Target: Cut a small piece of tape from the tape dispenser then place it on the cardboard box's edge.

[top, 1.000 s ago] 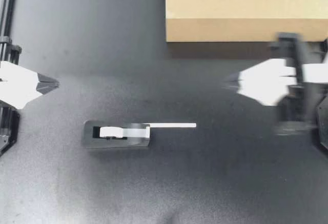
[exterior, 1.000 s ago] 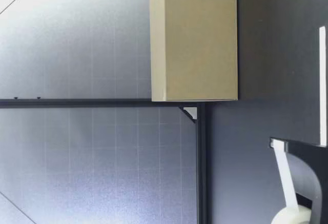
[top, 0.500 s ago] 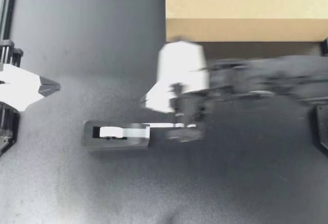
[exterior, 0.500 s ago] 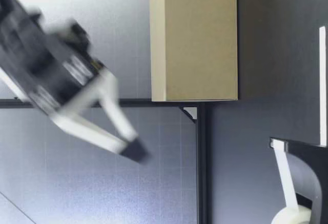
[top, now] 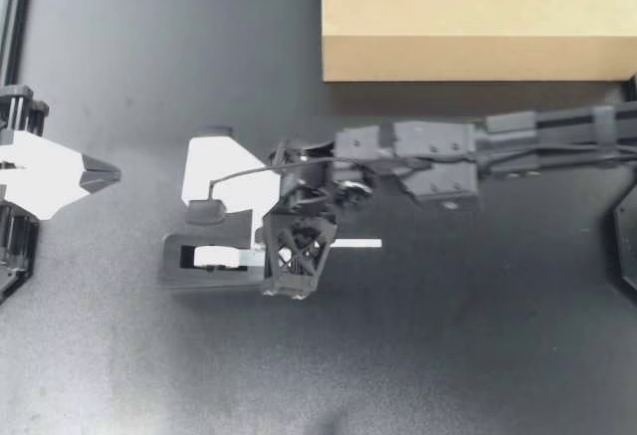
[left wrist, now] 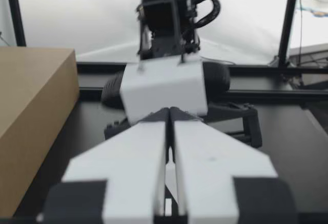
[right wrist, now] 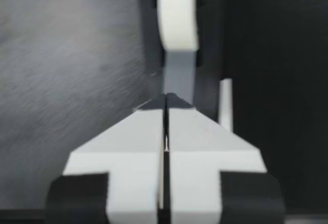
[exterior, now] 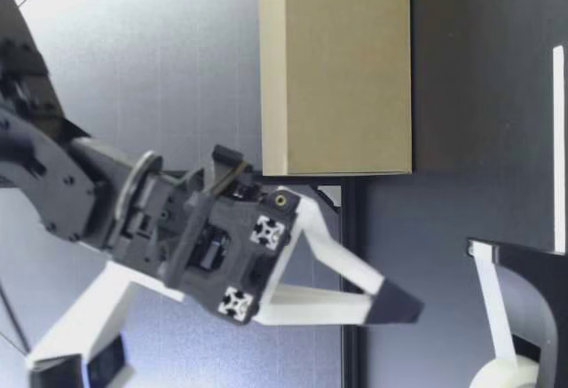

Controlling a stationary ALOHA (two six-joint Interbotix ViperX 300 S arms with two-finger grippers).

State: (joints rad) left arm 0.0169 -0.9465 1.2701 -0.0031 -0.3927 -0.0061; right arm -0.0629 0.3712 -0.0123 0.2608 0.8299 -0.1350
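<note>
A dark tape dispenser [top: 214, 268] with a white roll lies left of the table's middle. A separate white strip lies to the right of it, flat on the table. My right arm reaches in across the middle, and my right gripper [top: 206, 211] is shut and empty, its tip over the dispenser's far edge. In the right wrist view, the shut fingers [right wrist: 165, 103] point at the roll [right wrist: 178, 14]. From table height, my right gripper [exterior: 395, 304] hangs above the dispenser [exterior: 528, 304]. My left gripper [top: 111, 171] is shut and empty at the left edge. The cardboard box [top: 478, 17] stands at the back right.
The table is a dark mat [top: 448, 355] with a black frame rail [top: 15, 17] along its left side. In the left wrist view, the box [left wrist: 31, 116] stands beside my left gripper [left wrist: 168, 116], with the right arm's white gripper body [left wrist: 164, 88] straight ahead.
My right arm has swept from the table's right side to over the dispenser, covering part of the white strip from above. My left gripper has barely moved.
</note>
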